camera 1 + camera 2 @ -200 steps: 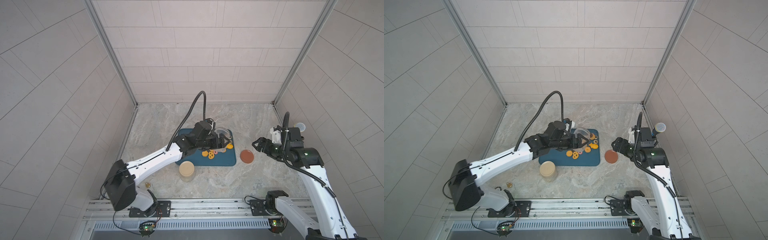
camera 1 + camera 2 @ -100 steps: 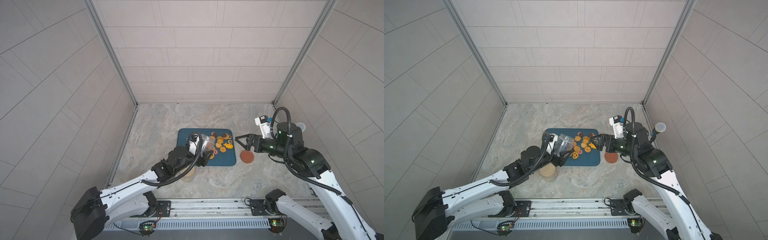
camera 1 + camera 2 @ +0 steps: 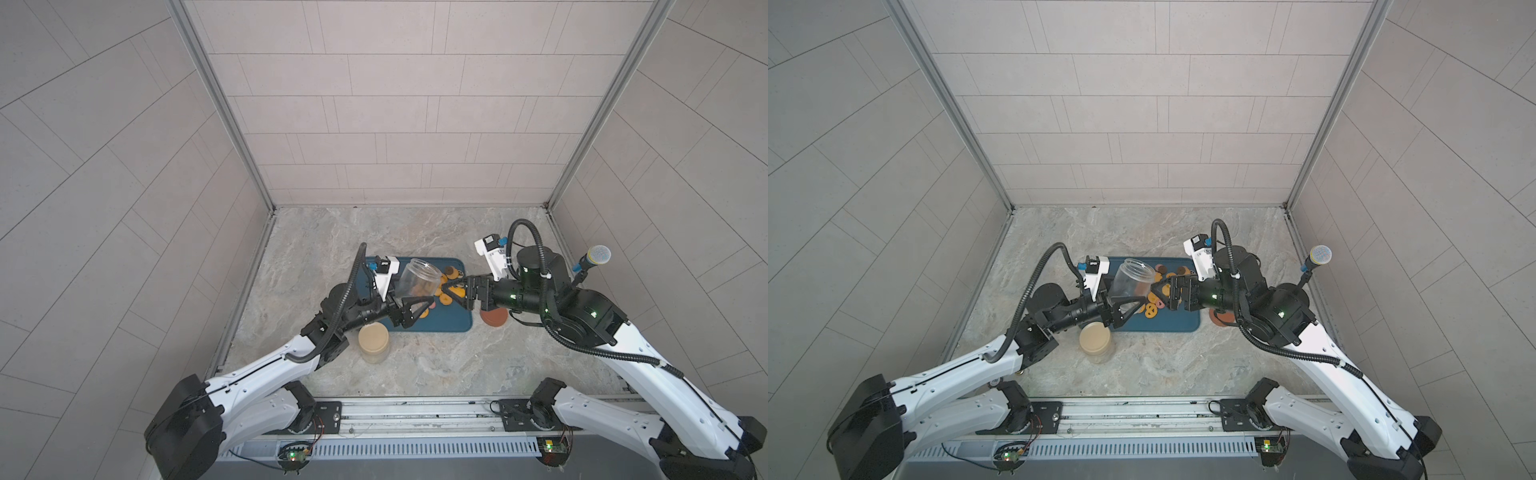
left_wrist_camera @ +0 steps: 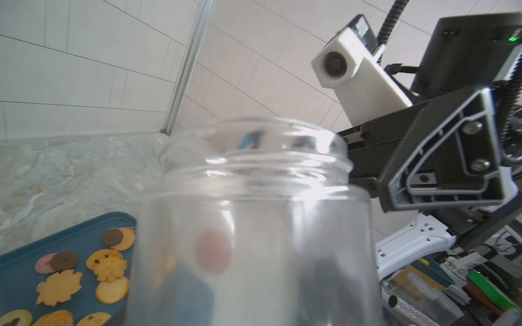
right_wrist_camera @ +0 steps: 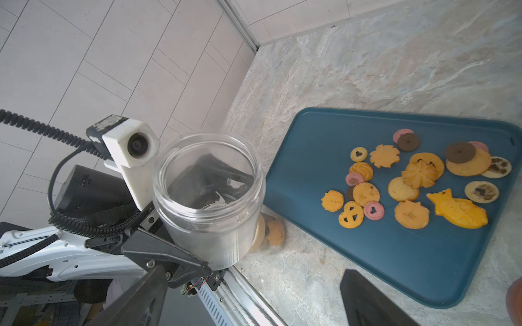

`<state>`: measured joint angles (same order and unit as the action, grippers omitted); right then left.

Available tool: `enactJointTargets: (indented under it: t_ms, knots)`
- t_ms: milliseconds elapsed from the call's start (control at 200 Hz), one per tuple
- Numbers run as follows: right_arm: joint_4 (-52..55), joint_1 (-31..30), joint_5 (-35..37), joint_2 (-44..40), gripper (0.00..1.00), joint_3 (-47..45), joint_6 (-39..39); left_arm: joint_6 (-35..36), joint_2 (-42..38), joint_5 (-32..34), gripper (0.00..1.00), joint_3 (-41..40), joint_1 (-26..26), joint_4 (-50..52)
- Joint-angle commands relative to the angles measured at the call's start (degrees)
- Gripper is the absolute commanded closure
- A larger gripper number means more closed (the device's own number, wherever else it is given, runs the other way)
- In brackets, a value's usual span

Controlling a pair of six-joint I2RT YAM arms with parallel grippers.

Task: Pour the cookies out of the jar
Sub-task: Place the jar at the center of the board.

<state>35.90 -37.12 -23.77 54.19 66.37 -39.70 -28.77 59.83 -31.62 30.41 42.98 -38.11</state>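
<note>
Right claw (image 3: 455,291) has spread wide and moved in toward jar (image 3: 417,279) since earlier frames. Both top views: left claw (image 3: 409,299) clamped on tilted jar at tray (image 3: 451,324) edge; cookies (image 3: 1152,309) lie on tray. Left wrist: jar (image 4: 254,211) mouth faces right claw, cookies (image 4: 107,265) on tray beside it. Right wrist: jar (image 5: 209,194) looks empty; right claw apart, gripping nothing; tray on desk (image 5: 395,70).

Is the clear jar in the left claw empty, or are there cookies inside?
Empty: the right wrist view looks into the jar and sees none; the cookies lie spread on the blue tray.
</note>
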Motion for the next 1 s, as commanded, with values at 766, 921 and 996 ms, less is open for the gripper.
enactJointTargets:
  t_ms: [766, 921, 996]
  knots:
    - [-7.06, -10.47, 4.67, 10.26, 0.0, 4.15, -3.8, -3.74, -0.85, -11.54, 1.0, 2.54, -0.29, -7.24]
    - [-8.13, -10.5, 5.0, 10.52, 0.02, 3.39, -4.68, -3.83, -0.36, -12.15, 1.0, 2.47, -0.27, -7.51]
    - [-8.22, -10.51, 5.3, 10.61, 0.04, 3.11, -4.86, -4.15, 0.07, -12.63, 1.0, 2.29, -0.22, -8.56]
